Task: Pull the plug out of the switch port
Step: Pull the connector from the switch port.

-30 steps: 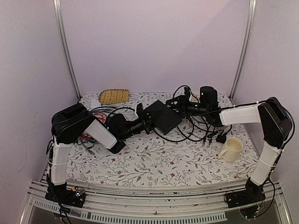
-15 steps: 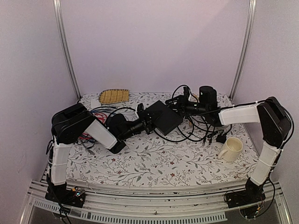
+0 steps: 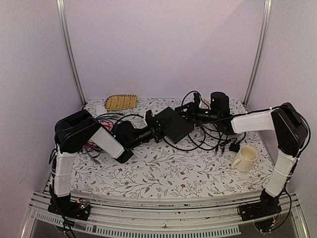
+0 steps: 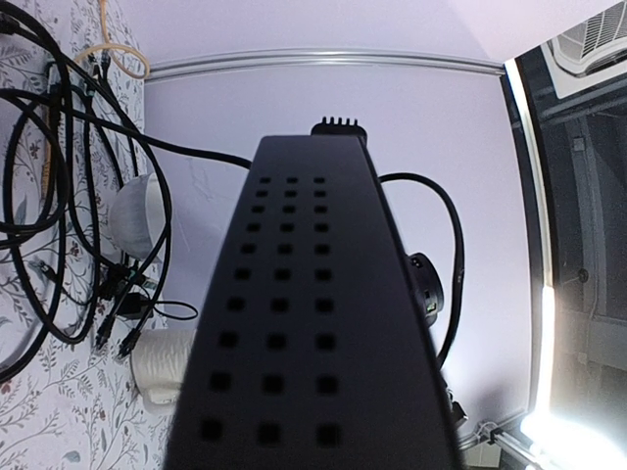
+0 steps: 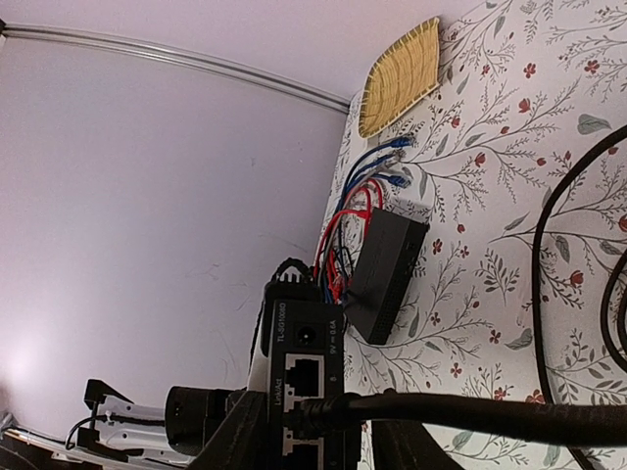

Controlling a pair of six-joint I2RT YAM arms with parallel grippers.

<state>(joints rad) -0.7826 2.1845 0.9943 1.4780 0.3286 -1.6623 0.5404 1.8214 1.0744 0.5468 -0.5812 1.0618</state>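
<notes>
The switch point(image 3: 173, 124) sits mid-table toward the back, and the left gripper point(image 3: 156, 130) has its near-left end. In the left wrist view the vented black casing fills the frame straight out from the camera, with wall and a cream mug point(image 3: 245, 158) beyond, so I judge it clamped narrowly and lifted well up at an angle.

The right wrist view faces the socket edge. 1 black plug point(image 5: 315, 416) is seated in a port, and its thick cable point(image 5: 460, 416) runs off to the right. The right gripper point(image 5: 318, 436) straddles that plug: its fingers point(image 5: 235, 436) stand apart on either side, and I see no firm pinch.

The switch looks like a light, rigid box that would slide or tip if tugged, so bracing it makes sense. The plug body is small, hard and probably smooth. Take it by the moulded shell right at the socket face, not by the cable, which would flex and strain the joint. A latch tab may need pressing (I cannot see one here). Pull straight out along the port axis.
</notes>
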